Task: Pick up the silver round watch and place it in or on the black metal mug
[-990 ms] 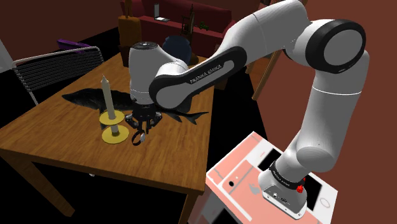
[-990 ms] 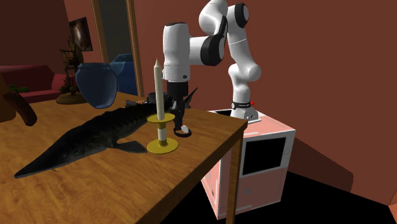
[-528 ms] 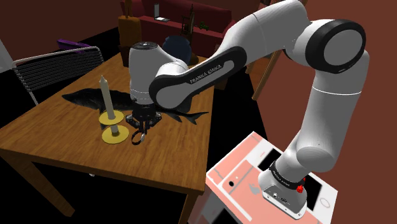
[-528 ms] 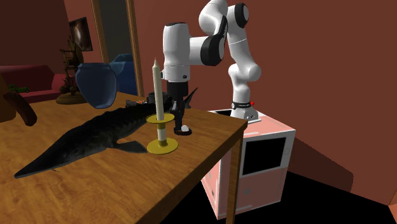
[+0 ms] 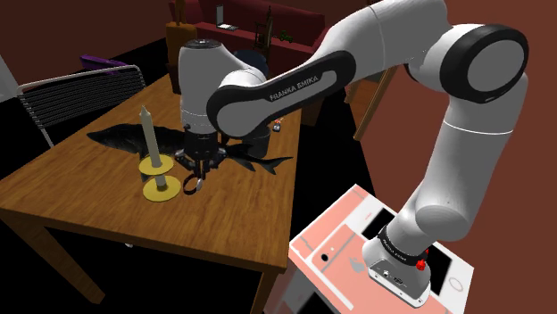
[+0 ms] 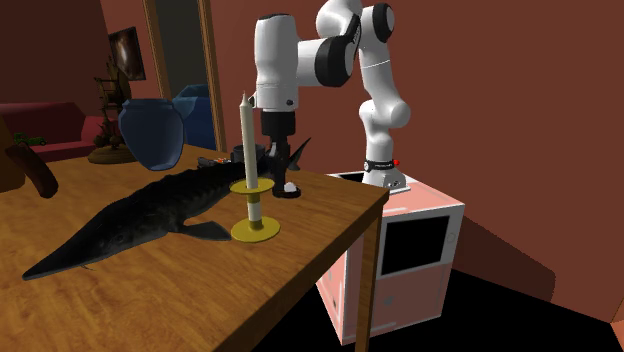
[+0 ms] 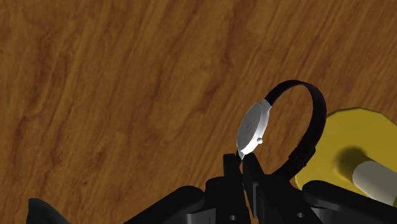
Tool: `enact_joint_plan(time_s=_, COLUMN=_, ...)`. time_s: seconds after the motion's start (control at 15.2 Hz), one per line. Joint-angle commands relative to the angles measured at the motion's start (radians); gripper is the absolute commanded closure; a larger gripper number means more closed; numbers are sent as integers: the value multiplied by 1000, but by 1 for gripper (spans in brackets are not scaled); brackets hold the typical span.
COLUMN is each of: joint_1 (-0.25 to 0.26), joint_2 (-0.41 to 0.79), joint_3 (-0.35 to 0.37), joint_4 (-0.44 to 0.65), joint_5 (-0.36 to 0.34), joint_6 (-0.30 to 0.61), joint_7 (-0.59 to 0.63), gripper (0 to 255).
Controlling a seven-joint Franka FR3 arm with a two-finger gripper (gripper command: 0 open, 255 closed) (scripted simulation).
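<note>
One small watch (image 7: 254, 130), likely light with a stiff case and floppy strap, sits pinched by its case rim in the near-closed claw (image 7: 242, 164); probably slip-prone.

I see a home living room: brown wooden table (image 5: 80, 205) beneath the pincer (image 5: 196, 174), dark red sofa (image 5: 308, 25) and round blue vase (image 6: 152, 135) beyond.

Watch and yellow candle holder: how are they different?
The watch has a silver face and black strap; the candle holder is yellow. The watch is pinched in the gripper; the candle holder stands free on the wooden table, carrying a candle. Both have round shapes.
</note>
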Motion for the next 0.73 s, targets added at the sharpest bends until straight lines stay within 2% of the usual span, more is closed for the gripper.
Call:
enact_joint_plan(time_s=0.0, joint_1=-4, joint_2=-16, joint_3=5, joint_4=11, joint_5=12, joint_6=-24, joint_7=-7, gripper=255)
enact_joint_plan(time_s=0.66, joint_1=-14, joint_2=-68, joint_3=18, joint_4=87, joint_5=51, joint_6=-143, joint_7=-32, gripper=255)
